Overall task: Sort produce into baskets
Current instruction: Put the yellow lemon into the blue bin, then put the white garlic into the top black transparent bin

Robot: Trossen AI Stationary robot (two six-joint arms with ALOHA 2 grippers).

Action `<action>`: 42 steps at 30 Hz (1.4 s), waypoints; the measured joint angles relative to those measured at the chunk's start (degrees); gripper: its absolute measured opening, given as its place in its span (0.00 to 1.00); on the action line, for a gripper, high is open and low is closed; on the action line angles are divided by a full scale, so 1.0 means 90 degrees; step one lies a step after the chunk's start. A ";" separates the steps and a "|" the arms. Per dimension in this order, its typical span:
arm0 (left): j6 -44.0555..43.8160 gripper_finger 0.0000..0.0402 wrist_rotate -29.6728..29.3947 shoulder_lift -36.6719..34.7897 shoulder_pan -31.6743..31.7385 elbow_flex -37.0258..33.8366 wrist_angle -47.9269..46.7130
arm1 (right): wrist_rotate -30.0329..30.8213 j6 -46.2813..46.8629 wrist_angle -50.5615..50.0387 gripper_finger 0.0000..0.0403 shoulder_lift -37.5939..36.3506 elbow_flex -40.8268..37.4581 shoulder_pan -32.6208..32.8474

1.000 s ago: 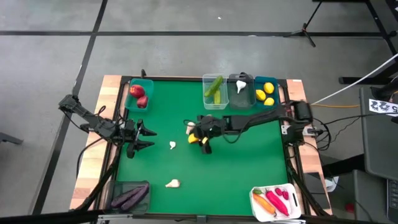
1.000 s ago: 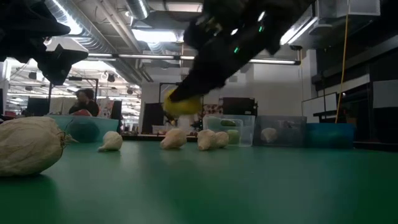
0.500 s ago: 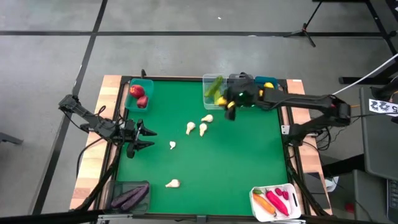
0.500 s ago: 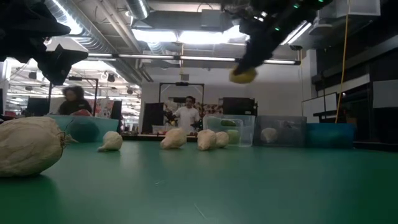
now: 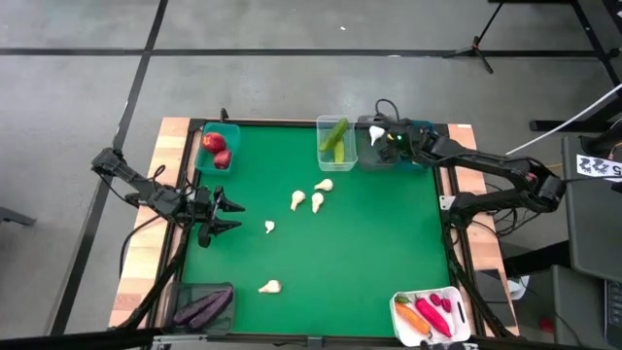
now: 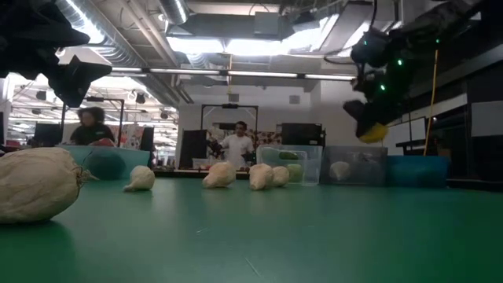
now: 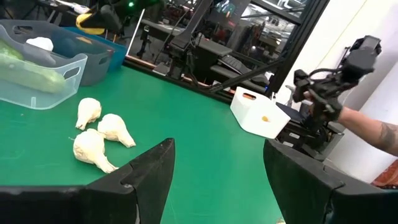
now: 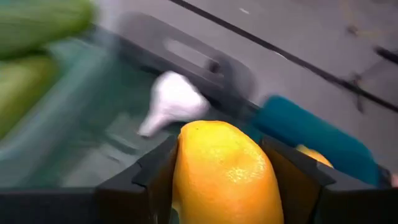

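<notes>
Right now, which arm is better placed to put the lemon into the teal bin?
The right. Its gripper holds the lemon above the far bins, beside the teal bin; the left gripper waits far away.

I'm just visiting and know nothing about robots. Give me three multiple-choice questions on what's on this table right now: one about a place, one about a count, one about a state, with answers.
1. Where is the right gripper?
A. Over the back bins
B. Over the white bin
C. Beside the apples

2. How many garlic bulbs lie loose on the green mat?
A. Two
B. Five
C. Eight

3. What is the right gripper doing?
A. Hanging empty
B. Holding a lemon
C. Holding a cucumber

Answers:
1. A: the right gripper hangs over the grey bin and teal bin at the back edge.
2. B: three garlic bulbs sit mid-mat, two more nearer the front.
3. B: the lemon sits between its fingers.
</notes>
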 joint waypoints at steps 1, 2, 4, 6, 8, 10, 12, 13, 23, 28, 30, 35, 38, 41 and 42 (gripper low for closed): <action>-0.0018 0.60 -0.0001 0.0000 0.0000 0.0000 0.0001 | 0.0096 0.0121 -0.0001 0.52 0.0000 -0.0079 -0.0090; -0.0019 0.60 -0.0008 0.0000 0.0001 0.0000 0.0002 | 0.0123 0.0204 -0.0001 0.52 0.0000 -0.0137 -0.0185; -0.0022 0.60 -0.0017 0.0000 -0.0001 0.0000 0.0002 | 0.0121 0.0407 0.0003 0.52 0.0000 -0.0222 -0.0379; -0.0022 0.60 -0.0022 0.0000 -0.0001 0.0000 0.0002 | 0.0123 0.0619 -0.0006 0.52 0.0000 -0.0254 -0.0532; -0.0024 0.60 -0.0045 0.0000 0.0001 0.0000 0.0002 | 0.0123 0.0802 -0.0006 0.52 0.0000 -0.0260 -0.0675; -0.0024 0.60 -0.0065 0.0000 0.0000 0.0000 0.0002 | 0.0123 0.0971 -0.0012 0.52 0.0000 -0.0260 -0.0815; -0.0027 0.60 -0.0089 0.0000 0.0000 0.0000 0.0002 | 0.0121 0.1161 -0.0064 0.52 0.0000 -0.0260 -0.0976; -0.0027 0.60 -0.0092 0.0000 -0.0001 0.0000 0.0005 | 0.0123 0.1286 -0.0119 0.52 0.0000 -0.0260 -0.1065; -0.0009 0.60 -0.0092 0.0000 0.0000 0.0000 0.0005 | -0.0110 0.1439 -0.0497 0.55 0.0002 -0.0260 -0.1559; 0.0003 0.60 -0.0092 0.0000 0.0001 0.0000 0.0005 | -0.0214 0.1276 -0.0494 0.67 0.0002 -0.0260 -0.1550; 0.0003 0.60 -0.0092 0.0000 0.0000 0.0000 0.0005 | -0.0280 0.1269 -0.0496 0.72 0.0002 -0.0260 -0.1550; -0.0022 0.60 -0.0092 0.0000 -0.0001 0.0000 0.0005 | -0.0363 0.1230 -0.0512 0.80 -0.0005 -0.0242 -0.1550; -0.0026 0.60 -0.0092 0.0000 0.0001 0.0000 0.0005 | -0.0693 0.0990 -0.0532 0.80 -0.0084 -0.0050 -0.1545; -0.0027 0.60 -0.0092 0.0000 0.0001 0.0000 0.0005 | -0.1207 0.0871 -0.0538 0.81 -0.0226 0.0289 -0.1545; -0.0028 0.60 -0.0092 0.0000 0.0000 0.0000 0.0005 | -0.1453 0.0827 -0.0554 0.81 -0.0292 0.0400 -0.1545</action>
